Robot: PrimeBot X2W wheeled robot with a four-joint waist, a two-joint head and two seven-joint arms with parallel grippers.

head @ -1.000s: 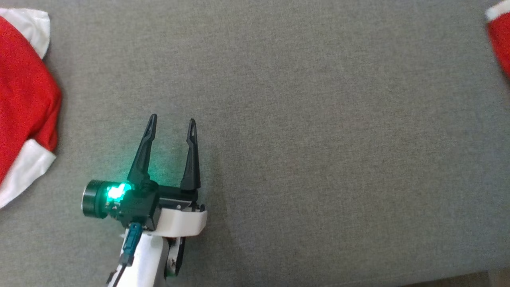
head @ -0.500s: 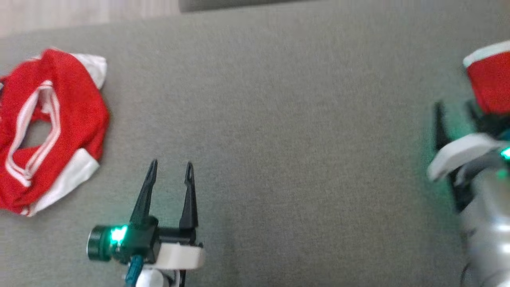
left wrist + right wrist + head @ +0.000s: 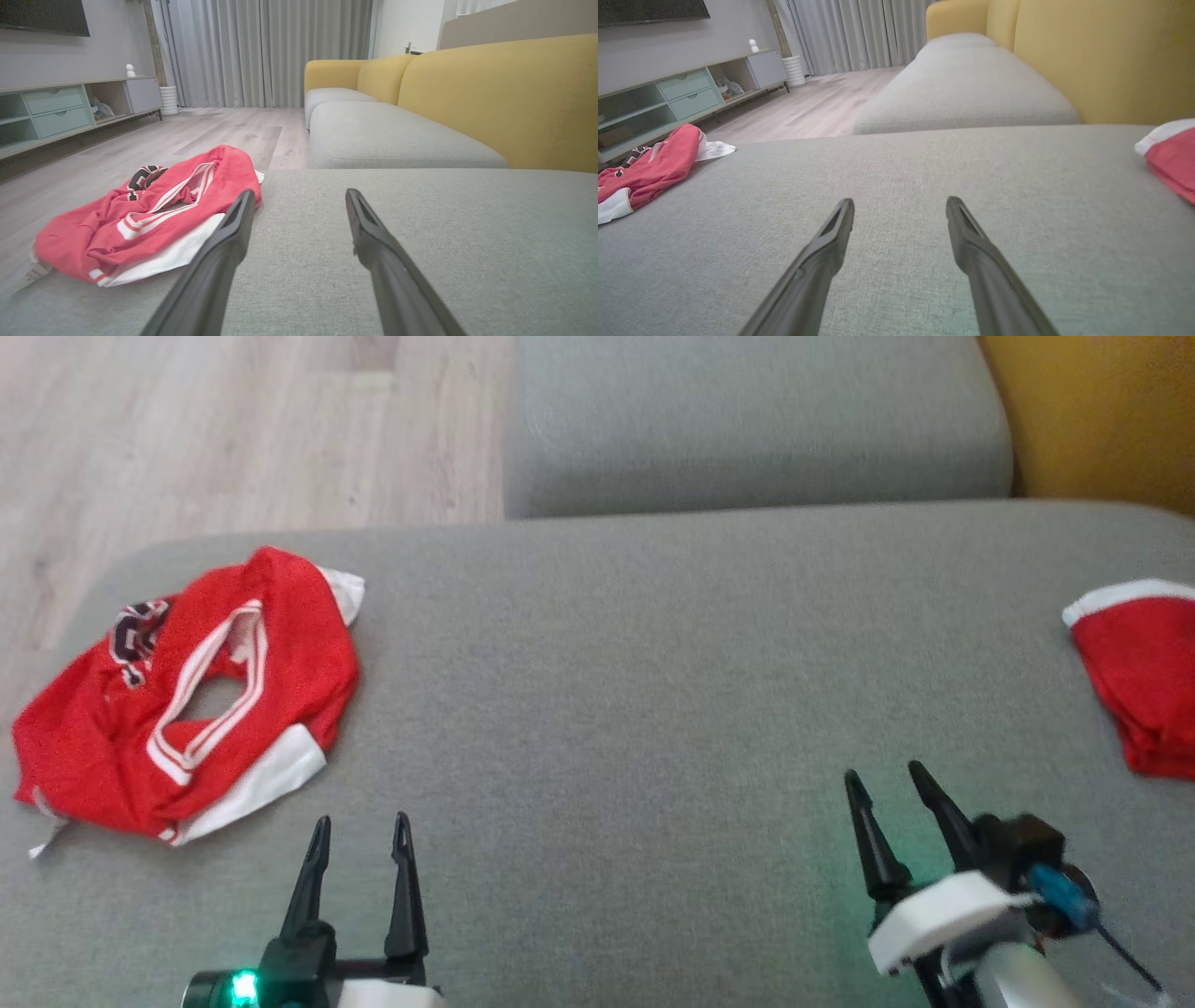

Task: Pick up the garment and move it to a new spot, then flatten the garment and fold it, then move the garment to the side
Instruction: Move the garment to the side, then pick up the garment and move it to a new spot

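A crumpled red garment [image 3: 187, 709] with white trim and a dark print lies on the left end of the grey sofa seat [image 3: 607, 709]; it also shows as the red garment [image 3: 145, 210] and the red garment [image 3: 644, 170]. My left gripper [image 3: 361, 823] is open just below and right of it, touching nothing. My left gripper [image 3: 299, 198] has empty space between its fingers. My right gripper [image 3: 884, 777] is open over bare seat at the lower right, and my right gripper [image 3: 900, 205] is empty too.
A second red garment [image 3: 1144, 672] with a white hem lies at the seat's right edge, also seen as the second red garment [image 3: 1171, 158]. Another grey cushion [image 3: 747, 420] lies behind, yellow backrest [image 3: 1102, 411] at right, wooden floor [image 3: 187, 429] at left.
The head camera has tilted up, so everything slid down the picture. The whole left garment, the far cushion and the floor came into sight. My right gripper has come into the lower right.
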